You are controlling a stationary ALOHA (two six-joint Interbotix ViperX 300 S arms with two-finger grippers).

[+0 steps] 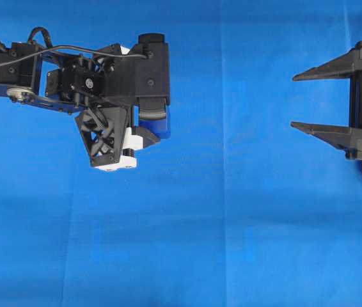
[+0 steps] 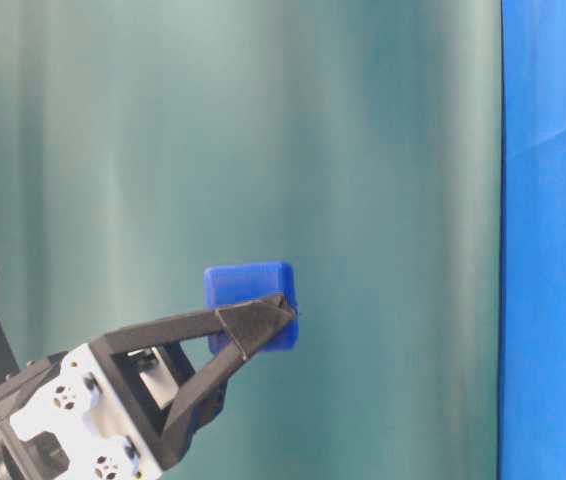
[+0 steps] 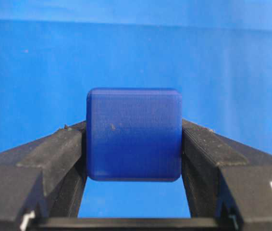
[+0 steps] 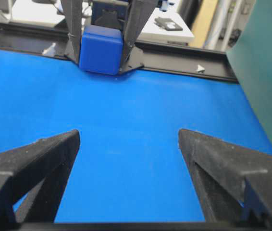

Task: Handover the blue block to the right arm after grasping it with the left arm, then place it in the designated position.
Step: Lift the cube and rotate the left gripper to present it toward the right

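Blue block (image 4: 101,49) pinched between left arm's fingers (image 4: 72,29), right gripper (image 4: 129,139) jaws wide apart, blue cloth (image 4: 126,110)

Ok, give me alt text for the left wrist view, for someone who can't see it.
A dark blue block fills the centre, clamped on both sides between the left gripper's two black fingers. Behind it is only the bright blue cloth; the right arm is not in this view.
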